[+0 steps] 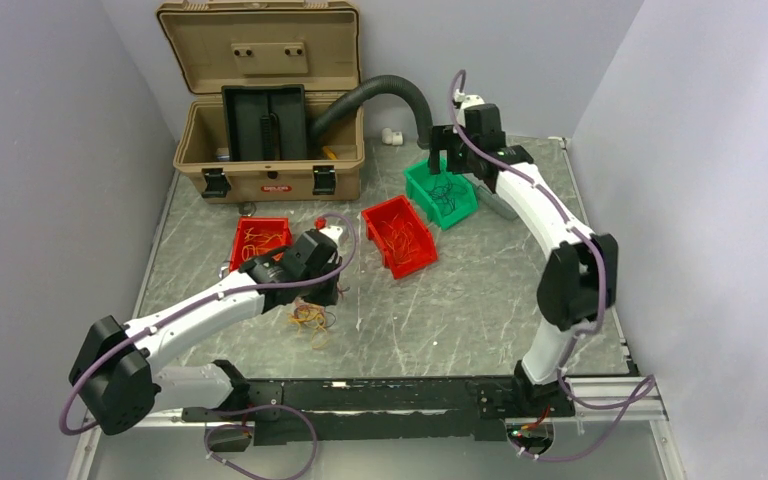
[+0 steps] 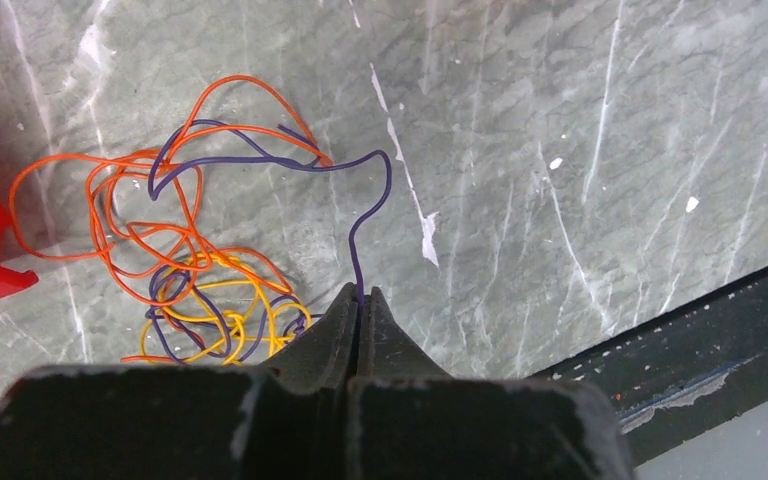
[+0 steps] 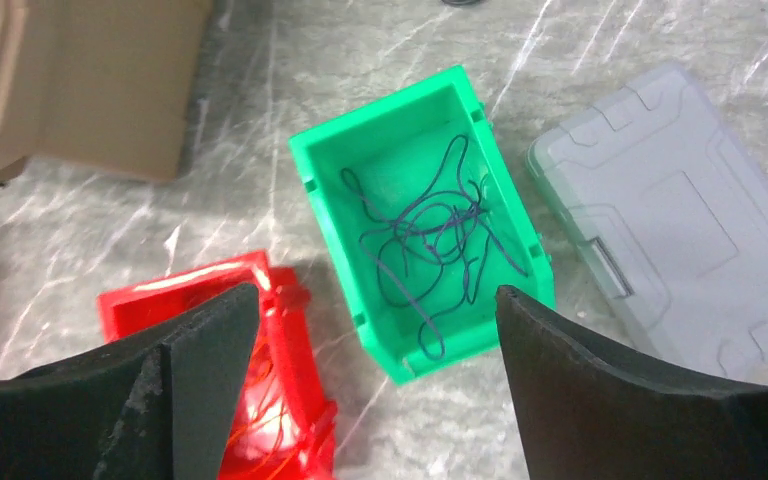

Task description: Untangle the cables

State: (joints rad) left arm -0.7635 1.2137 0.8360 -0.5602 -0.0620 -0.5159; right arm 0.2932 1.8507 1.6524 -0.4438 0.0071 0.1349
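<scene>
From above, the tangle of cables [image 1: 310, 317] is seen just beside the left gripper [image 1: 326, 291], well apart from the right gripper [image 1: 444, 160]. At the left wrist, a purple wire [image 2: 368, 210] is pinched in the closed jaws and is led forward, then left, into the tangle. At the right wrist, the jaws are spread wide, empty, over the green bin [image 3: 375, 108].

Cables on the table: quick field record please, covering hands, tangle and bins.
left hand: shut on a purple wire
purple wire: runs from the fingertips into the tangle
tangle: orange, yellow and purple strands, lying on the table
right hand: open, empty, above the green bin
green bin: holds loose dark purple strands
first red bin: orange strands inside
second red bin: thin strands inside
grey case: closed, beside the green bin
</scene>
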